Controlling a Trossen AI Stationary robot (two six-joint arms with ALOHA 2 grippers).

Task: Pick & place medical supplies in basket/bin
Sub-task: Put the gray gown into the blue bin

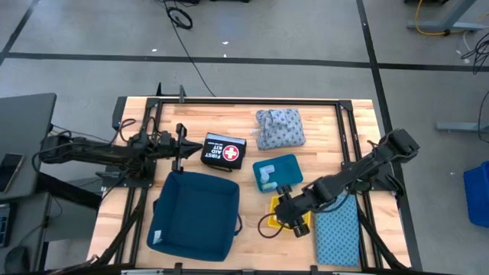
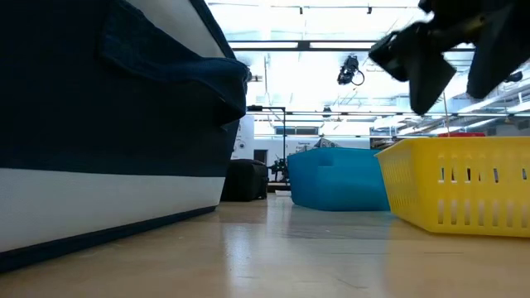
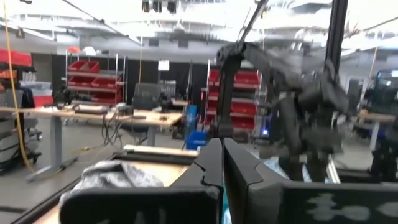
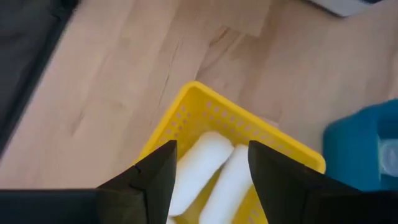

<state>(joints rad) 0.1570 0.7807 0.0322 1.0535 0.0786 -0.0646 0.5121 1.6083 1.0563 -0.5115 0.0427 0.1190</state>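
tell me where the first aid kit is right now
In the high view the first aid kit sits mid-table, just beyond the dark blue bin, with the shut left gripper beside it on the left and the teal tray to its right.

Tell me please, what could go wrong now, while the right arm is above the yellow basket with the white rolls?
1. The right end effector is open over two white rolls lying side by side, so it may catch both or pinch neither.
2. The yellow basket looks light; a finger striking its rim could push or tip it.
3. The teal tray stands close beside it, so a swing toward the blue bin might clip it.
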